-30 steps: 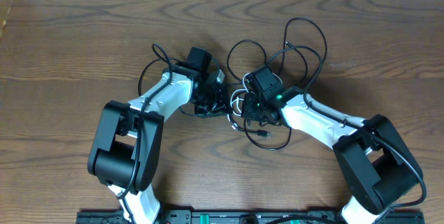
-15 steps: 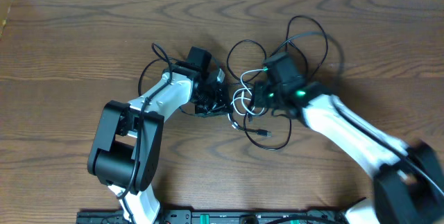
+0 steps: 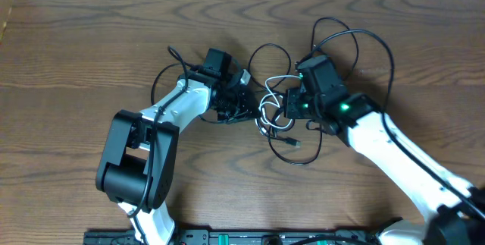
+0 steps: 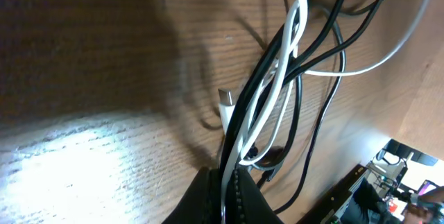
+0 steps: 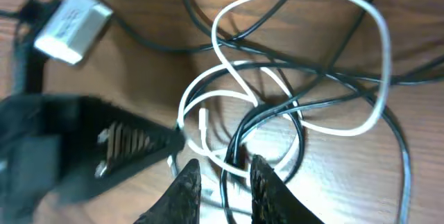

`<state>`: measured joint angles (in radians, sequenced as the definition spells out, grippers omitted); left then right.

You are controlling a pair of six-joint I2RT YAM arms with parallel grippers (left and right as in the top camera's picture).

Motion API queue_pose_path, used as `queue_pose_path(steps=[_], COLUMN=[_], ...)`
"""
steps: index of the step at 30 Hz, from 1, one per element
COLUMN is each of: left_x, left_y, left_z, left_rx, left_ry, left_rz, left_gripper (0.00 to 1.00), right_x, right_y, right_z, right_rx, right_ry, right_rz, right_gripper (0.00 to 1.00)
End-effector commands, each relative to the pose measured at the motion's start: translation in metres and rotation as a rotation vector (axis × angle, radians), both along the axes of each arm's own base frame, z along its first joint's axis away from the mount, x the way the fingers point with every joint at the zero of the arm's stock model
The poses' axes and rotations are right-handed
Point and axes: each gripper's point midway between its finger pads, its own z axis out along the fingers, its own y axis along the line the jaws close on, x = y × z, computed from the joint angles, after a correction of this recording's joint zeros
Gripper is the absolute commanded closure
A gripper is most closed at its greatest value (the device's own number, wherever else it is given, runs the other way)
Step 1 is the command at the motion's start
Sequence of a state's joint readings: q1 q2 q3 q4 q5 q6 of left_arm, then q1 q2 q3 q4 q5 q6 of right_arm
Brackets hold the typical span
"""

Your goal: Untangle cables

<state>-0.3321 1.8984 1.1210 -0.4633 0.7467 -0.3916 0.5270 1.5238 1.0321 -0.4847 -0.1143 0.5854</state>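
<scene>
The left gripper's (image 4: pixel 225 177) two dark fingers are pressed together at the tips, clamped on a sheaf of thin black cords (image 5: pixel 234 141) and a thin white cord (image 5: pixel 383 50) that run straight out from between them. Just beyond the tips a small white plug (image 4: pixel 225 99) rests on the brown wooden table (image 3: pixel 91 40), beside the sheaf.

The right gripper's (image 5: pixel 223 163) fingers stand slightly apart. A black strand and a white strand lie beyond the empty gap, and neither looks pinched. Ahead of these fingers the white cord curls into several overlapping loops, crossed by black strands, and the left gripper's ribbed tip comes in from the side and touches one white loop.

From overhead, the two grippers face each other near the middle of the table, the knot of cords between them. Wider black loops spread behind the right gripper toward the far edge. One black strand trails to the near side and ends in a small black plug (image 3: pixel 294 144) lying on the wood
</scene>
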Motion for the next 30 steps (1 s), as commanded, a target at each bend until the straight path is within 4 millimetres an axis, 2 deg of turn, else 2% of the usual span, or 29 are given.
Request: queue_pose_path(steps=[1,4,9,14,19,24,30], left_x=[0.004,0.004,0.004,0.003,0.001,0.001,0.001], left_y=[-0.002,-0.002,-0.002,-0.002,-0.001,-0.001,-0.001], left_z=[0.005,0.005,0.005,0.005,0.004,0.004,0.004], left_rx=[-0.003,-0.003,-0.004,-0.002,0.000,0.001,0.001], left_ry=[-0.015,-0.015,-0.015,-0.011,-0.004,0.000,0.000], left_rz=[-0.011,-0.012,-0.012,-0.012,-0.012,-0.012,-0.012], left_gripper=[0.92,0.93,0.92,0.92,0.93,0.93,0.92], right_x=[0.000,0.004,-0.003,-0.002,0.000,0.003,0.008], right_y=[0.011,0.023,0.031,0.036,0.030,0.022,0.013], right_z=[-0.029,-0.048,-0.081,-0.104,-0.109,-0.110,-0.111], right_rx=[0.005,0.019,0.005,0.008,-0.022,-0.043,-0.078], right_ry=[0.076,0.094,0.184,0.223,0.215,0.208,0.180], right_rz=[-0.033,-0.018,-0.073,-0.119,-0.163,-0.235,-0.299], right_gripper=[0.76,0.74,0.76,0.80,0.81,0.78,0.82])
